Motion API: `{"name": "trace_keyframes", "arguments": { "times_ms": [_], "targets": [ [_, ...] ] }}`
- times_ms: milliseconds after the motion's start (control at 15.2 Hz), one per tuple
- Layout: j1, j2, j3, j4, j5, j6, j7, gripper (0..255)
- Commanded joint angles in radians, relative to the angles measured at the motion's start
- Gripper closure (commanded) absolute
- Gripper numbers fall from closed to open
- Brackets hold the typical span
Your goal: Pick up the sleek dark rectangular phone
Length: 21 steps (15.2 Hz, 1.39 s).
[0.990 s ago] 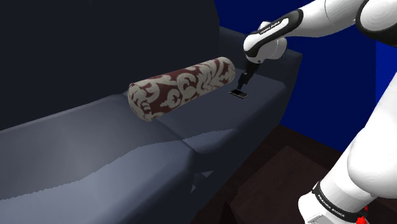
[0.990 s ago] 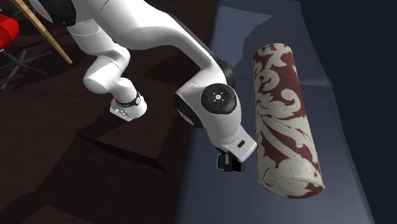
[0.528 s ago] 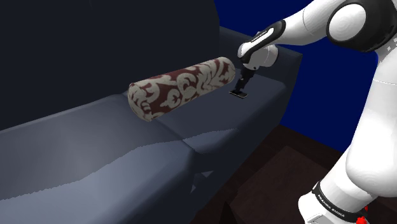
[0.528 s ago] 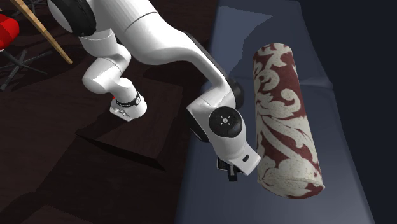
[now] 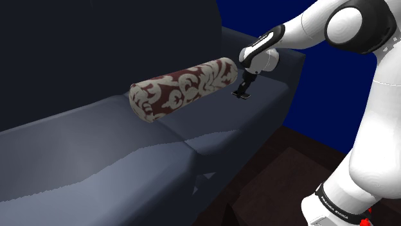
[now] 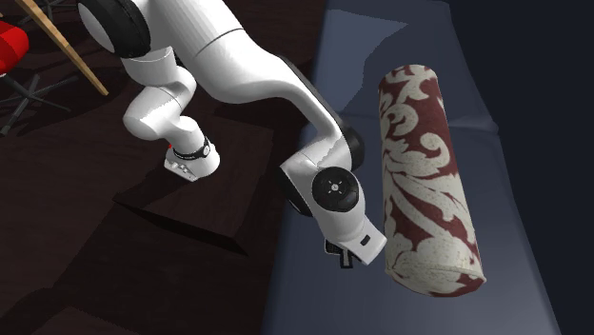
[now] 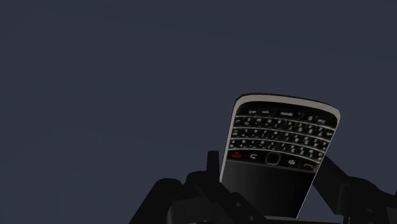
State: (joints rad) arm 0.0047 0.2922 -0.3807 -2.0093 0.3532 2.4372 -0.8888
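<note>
A dark rectangular phone (image 7: 280, 153) with a small keyboard and a dark screen sits between my black fingers (image 7: 210, 167), which clasp its sides. My gripper (image 7: 275, 191) is shut on it. In the shoulder view the gripper (image 5: 243, 90) points down at the phone (image 5: 241, 95), at or just above the dark blue-grey sofa seat (image 5: 263, 112), beside the end of a patterned bolster. In the second exterior view the white hand hides most of the gripper (image 6: 341, 255).
A maroon and cream bolster cushion (image 5: 183, 86) (image 6: 424, 181) lies across the seat close to the hand. The sofa's backrest (image 5: 96, 51) rises behind it. The seat's front edge (image 6: 286, 238) drops to a dark floor (image 6: 114, 247). A red object (image 6: 9, 43) stands far off.
The fingers have shut on the phone. The hand has dropped and shifted slightly toward the bolster, and the phone now looks slightly tilted at the seat.
</note>
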Motion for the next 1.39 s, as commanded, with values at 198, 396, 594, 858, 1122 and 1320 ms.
{"name": "trace_keyframes", "arguments": {
  "times_ms": [198,396,594,858,1122,1320],
  "targets": [
    [0.000,0.001,0.000,-0.002,0.000,0.001,0.000,255],
    [0.003,-0.007,-0.003,0.003,-0.008,-0.010,0.007,255],
    [0.008,-0.030,-0.011,0.014,-0.029,-0.042,0.025,255],
    [0.014,-0.060,-0.020,0.033,-0.055,-0.085,0.046,255],
    [0.019,-0.086,-0.027,0.055,-0.078,-0.130,0.066,255],
    [0.021,-0.104,-0.031,0.074,-0.094,-0.164,0.080,255]
  ]
}}
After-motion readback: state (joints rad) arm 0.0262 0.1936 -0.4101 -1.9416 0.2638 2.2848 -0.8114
